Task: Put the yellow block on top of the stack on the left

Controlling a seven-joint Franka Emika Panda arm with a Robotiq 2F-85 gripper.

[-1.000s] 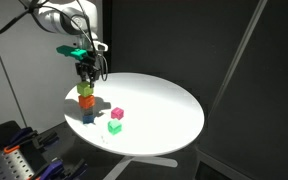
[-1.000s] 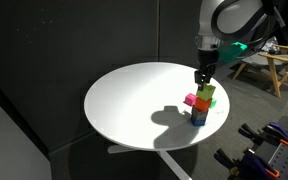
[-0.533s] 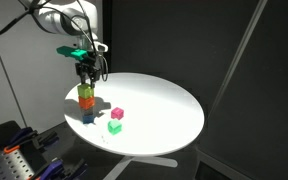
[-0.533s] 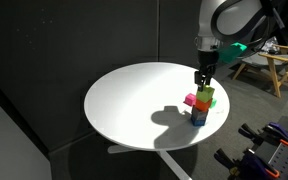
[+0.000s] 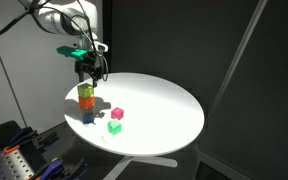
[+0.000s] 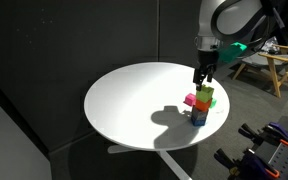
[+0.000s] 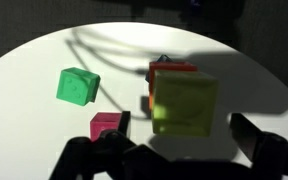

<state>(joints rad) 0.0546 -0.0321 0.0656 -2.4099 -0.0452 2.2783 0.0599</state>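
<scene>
The yellow block rests on top of the stack, an orange-red cube over a grey one over a dark blue one, near the edge of the white round table. My gripper hangs just above it, open, holding nothing. The same stack carries the yellow block under the gripper in both exterior views. In the wrist view the yellow block fills the middle, with the gripper open and its dark fingers standing apart on either side.
A pink cube and a green cube lie on the table beside the stack; the wrist view shows the green cube and the pink cube too. A wooden armchair stands beyond the table. Tool racks sit below the rim.
The jaws have opened and let go of the yellow block, which stays on the stack. The gripper has lifted slightly above it.
</scene>
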